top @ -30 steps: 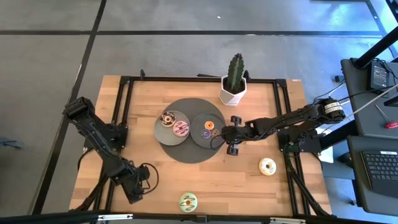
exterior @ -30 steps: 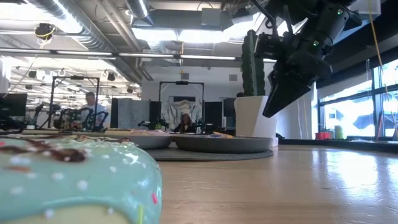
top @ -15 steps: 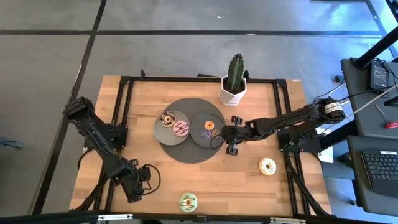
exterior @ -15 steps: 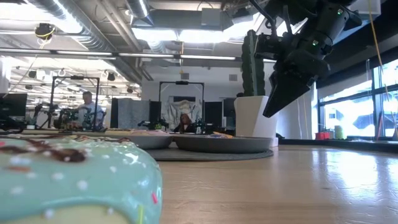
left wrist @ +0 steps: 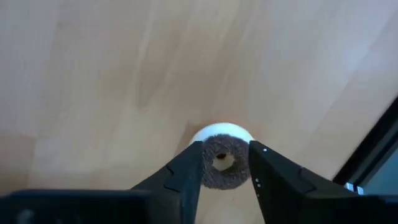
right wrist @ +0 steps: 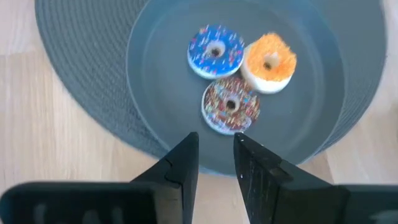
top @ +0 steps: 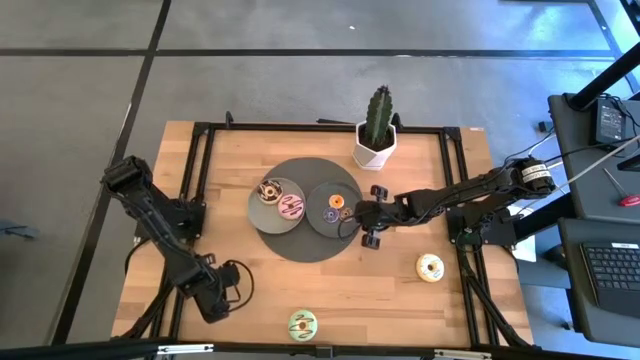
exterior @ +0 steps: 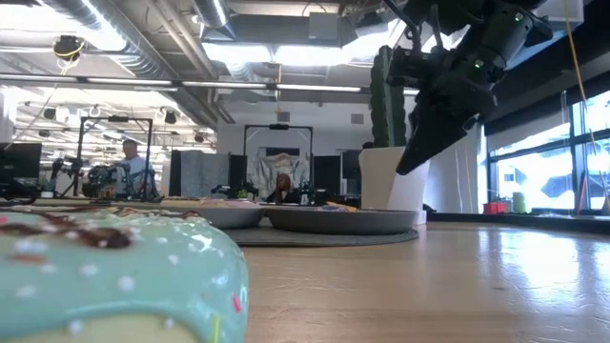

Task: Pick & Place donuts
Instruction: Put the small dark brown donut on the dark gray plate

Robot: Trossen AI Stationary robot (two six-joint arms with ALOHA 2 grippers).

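My left gripper is near the table's near-left corner. In its wrist view it is part open above a mini donut with a dark top and a white base. My right gripper hangs over the near rim of the right grey plate, open by a narrow gap with nothing in it. Blue, orange and brown sprinkled mini donuts lie flat on that plate. A brown and a pink donut lie on the left plate. A white-iced donut and a green donut lie on the wood. My left gripper does not hold the mini donut, which lies on the table below the fingertips. The donut's flat iced face is turned toward the wrist camera, with the wooden table top behind it.
Both plates sit on a round dark mat. A cactus in a white pot stands at the far edge behind them. In the low view the green donut fills the near-left foreground. Black frame rails run along the table's sides.
My left gripper has moved a little toward the far edge. My right gripper has shifted slightly toward the plates. The donuts on the plates and on the wood have stayed where they were.
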